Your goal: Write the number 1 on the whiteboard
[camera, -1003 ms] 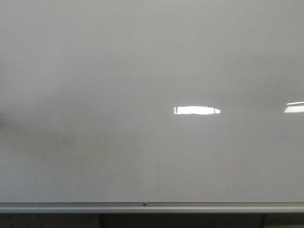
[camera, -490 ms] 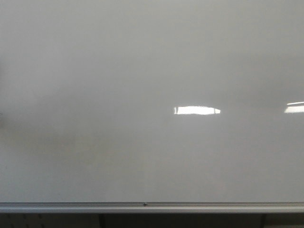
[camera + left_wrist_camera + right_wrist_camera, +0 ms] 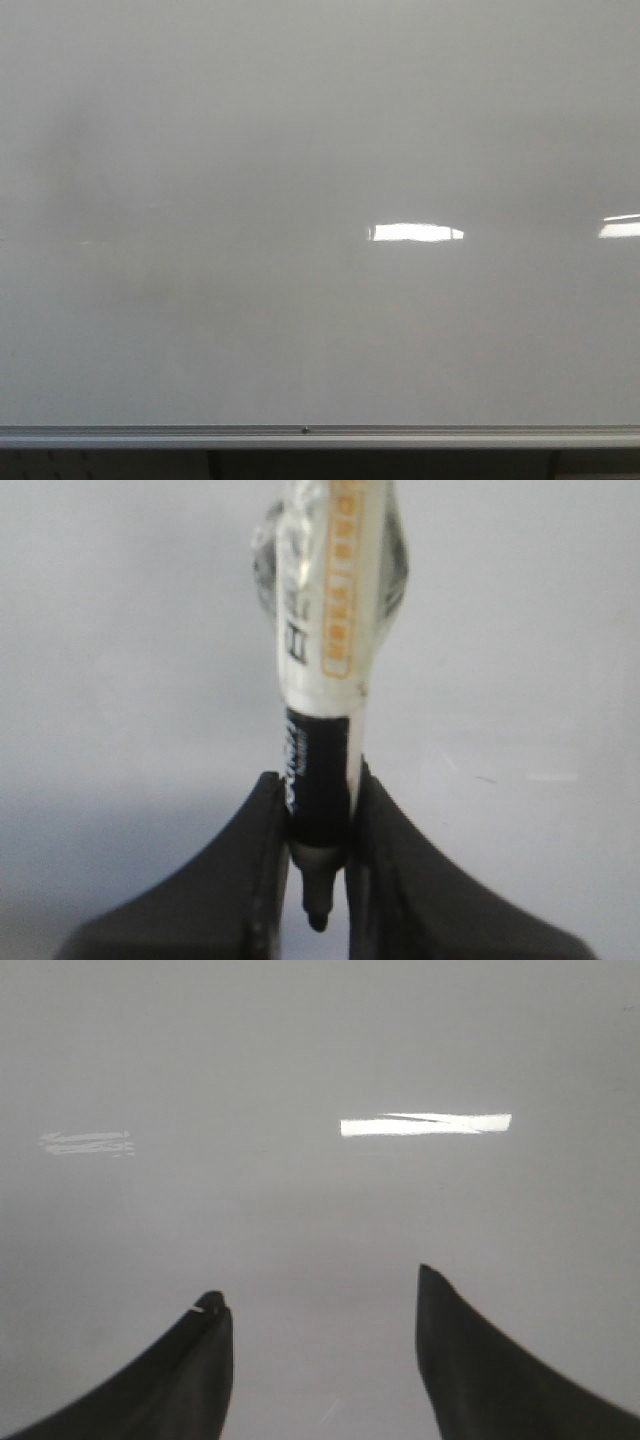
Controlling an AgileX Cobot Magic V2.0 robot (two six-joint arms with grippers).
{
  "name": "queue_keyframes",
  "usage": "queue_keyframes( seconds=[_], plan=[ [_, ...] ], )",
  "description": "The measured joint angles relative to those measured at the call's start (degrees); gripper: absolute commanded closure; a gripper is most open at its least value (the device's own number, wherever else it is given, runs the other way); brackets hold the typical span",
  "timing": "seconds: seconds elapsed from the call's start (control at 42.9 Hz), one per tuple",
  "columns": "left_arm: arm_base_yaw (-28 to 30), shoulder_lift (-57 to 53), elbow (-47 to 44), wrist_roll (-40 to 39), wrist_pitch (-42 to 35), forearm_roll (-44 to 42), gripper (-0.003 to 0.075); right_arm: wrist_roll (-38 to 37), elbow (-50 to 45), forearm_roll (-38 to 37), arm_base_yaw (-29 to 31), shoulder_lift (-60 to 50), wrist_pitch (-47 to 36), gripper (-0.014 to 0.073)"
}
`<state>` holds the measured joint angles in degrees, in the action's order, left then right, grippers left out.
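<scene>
Front view: whiteboard (image 3: 300, 150) fills nearly the whole frame, glossy pale grey, no black stroke visible on it anywhere. Silver aluminium rail (image 3: 450, 437) runs along the 6 o'clock edge, with a small screw (image 3: 305, 431) near its middle. Two bright white reflections on the board: one (image 3: 414, 232) just right of centre toward 3 o'clock, another (image 3: 621, 226) cut off at the 3 o'clock edge. Neither arm shows in this view.

Left wrist view: left gripper (image 3: 318, 880) is clamped narrow on a marker (image 3: 320, 730), black fingers (image 3: 230, 880) pressed against both sides of its black lower barrel. Bare black tip (image 3: 317, 915) pokes out between the fingers, uncapped. Upper barrel is white with an orange-bordered label (image 3: 345, 580); print on the label and on the black section is too blurred to read, no brand legible. Board surface lies behind; whether the tip touches it cannot be told.

Right wrist view: right gripper (image 3: 322, 1305) stands wide apart, nothing between the fingers (image 3: 480, 1360), plain board and reflections behind.
</scene>
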<state>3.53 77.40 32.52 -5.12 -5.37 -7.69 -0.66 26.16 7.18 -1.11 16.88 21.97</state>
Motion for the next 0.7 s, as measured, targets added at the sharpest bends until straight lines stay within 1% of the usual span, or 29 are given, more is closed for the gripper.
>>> queue_keyframes(
  seconds=[0.047, 0.14, 0.28, 0.35, 0.42, 0.49, 0.536, 0.606, 0.7],
  plan=[
    [-1.27, -2.11, 0.56, -0.26, 2.63, 0.00, 0.0737, 0.00, 0.00, 0.00, 0.00, 0.10, 0.00, 0.0154],
    [-5.72, -5.62, 2.83, -0.36, 10.19, 0.00, 0.0737, 0.00, 0.00, 0.13, 0.00, 0.92, 0.44, 0.0154],
    [-14.35, -7.39, 7.28, -0.36, 21.95, 0.00, 0.0737, 0.00, 0.24, 1.57, -0.13, 3.71, 2.06, 0.0154],
    [-18.89, -7.39, 8.83, -0.03, 25.92, 0.26, 0.0737, 0.00, 1.35, 2.64, -0.56, 5.69, 3.77, 0.0154],
    [-22.67, -7.39, 9.96, 2.25, 29.02, 2.15, 0.0737, 0.00, 2.86, 3.30, -1.27, 7.90, 6.10, 0.0154],
    [-25.89, -7.39, 11.06, 7.23, 31.60, 6.43, 0.0737, 0.00, 4.69, 3.63, -2.05, 10.38, 8.35, 0.0154],
    [-27.69, -7.39, 11.73, 11.24, 33.46, 11.18, 0.0737, 0.00, 6.37, 3.61, -2.82, 12.47, 9.80, 0.0154],
    [-28.96, -7.39, 12.85, 19.73, 37.09, 19.56, 0.0737, 0.00, 8.90, 3.66, -4.16, 15.45, 12.11, 0.0154],
    [-29.05, -7.39, 13.88, 32.34, 43.09, 30.91, 0.0737, 0.66, 11.96, 3.75, -6.14, 19.24, 15.16, 0.0154]
  ],
)
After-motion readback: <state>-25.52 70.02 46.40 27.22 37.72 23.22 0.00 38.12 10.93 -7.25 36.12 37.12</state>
